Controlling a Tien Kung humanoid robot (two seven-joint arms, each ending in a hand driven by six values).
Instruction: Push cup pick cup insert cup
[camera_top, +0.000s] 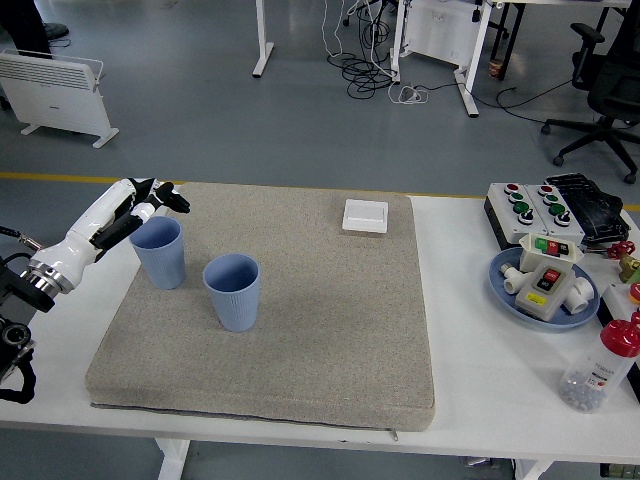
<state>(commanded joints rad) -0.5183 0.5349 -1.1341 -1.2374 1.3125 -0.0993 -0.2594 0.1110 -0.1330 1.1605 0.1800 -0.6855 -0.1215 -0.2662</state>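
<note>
Hovering left hand (150, 200) above ribbed blue cup (160, 251)

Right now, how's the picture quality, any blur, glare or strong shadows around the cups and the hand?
Head view: lighting is even and soft, no glare on the white table; both blue cups are sharp and cast only faint shadows on the grey mat; the left hand looks slightly soft at the fingers, small in frame; the right arm is out of view.
</note>
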